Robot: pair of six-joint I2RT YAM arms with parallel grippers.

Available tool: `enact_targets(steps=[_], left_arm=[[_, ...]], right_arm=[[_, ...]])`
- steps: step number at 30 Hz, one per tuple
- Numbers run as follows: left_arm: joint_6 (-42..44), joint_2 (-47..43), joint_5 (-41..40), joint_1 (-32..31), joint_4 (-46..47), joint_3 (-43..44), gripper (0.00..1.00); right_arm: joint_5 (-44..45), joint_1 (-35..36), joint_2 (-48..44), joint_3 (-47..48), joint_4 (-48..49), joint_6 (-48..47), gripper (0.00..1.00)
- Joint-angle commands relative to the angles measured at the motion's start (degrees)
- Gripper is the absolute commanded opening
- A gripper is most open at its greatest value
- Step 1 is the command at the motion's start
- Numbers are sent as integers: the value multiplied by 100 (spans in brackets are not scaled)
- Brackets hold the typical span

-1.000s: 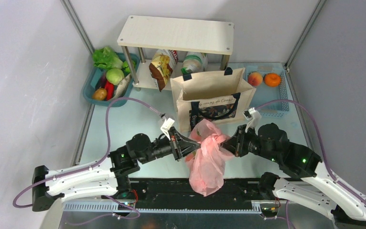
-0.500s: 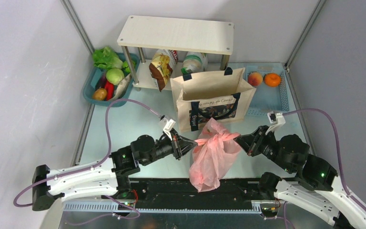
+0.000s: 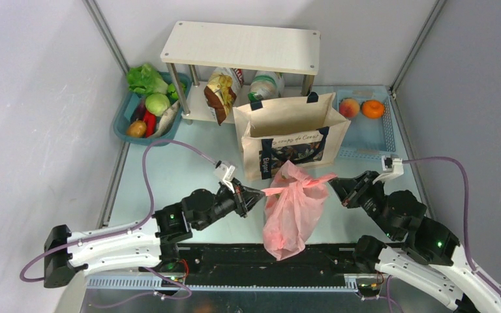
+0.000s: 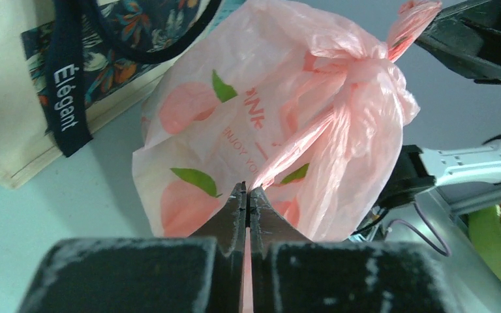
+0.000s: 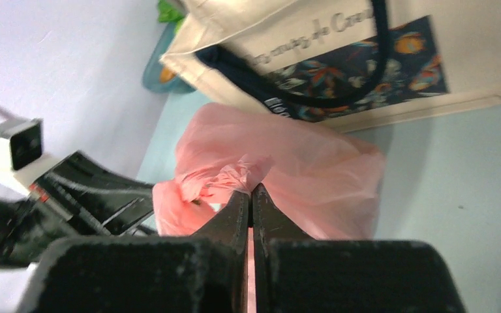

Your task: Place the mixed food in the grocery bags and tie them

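— what was over on the left?
— a teal plastic basket (image 3: 120, 119) of vegetables (image 3: 156, 104), well apart from the arms. nearer in, the left gripper (image 3: 261, 193) had its fingers pressed together on a twisted strand of the thin translucent pink plastic bag with peach prints (image 3: 292, 212).
— and the bag itself?
— it hung between the two arms at the near side of the table, just in front of the beige canvas tote with navy handles (image 3: 290, 120), which stood upright and open. the bag's top was gathered into a knot (image 3: 302, 184). i couldn't tell whether its bottom touched anything.
— and the other side?
— the right gripper (image 3: 334, 184) was clamped on the opposite strand, which ran taut from the knot. far right, a pale blue plastic basket (image 3: 372, 137) held a peach (image 3: 348, 107) and an orange (image 3: 372, 108).
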Motion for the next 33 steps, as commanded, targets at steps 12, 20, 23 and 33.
enact_targets(steps=[12,20,23,33], left_arm=[[-1234,347,-1911,33,-250,-1381,0],[-879,-205,-1670,24,-38,-1412,0],[-810,-188,-1298,24,128,-1309,0],[-681,145,-580,14,688,-1175,0]], right_arm=[[4196,-485,531,145,-3025,2713,0],[2338,-1194,336,248,-2033,1347,45],[1842,-1242,338,532,-2281,1851,90],[547,-1216,577,733,-2236,3081,99]])
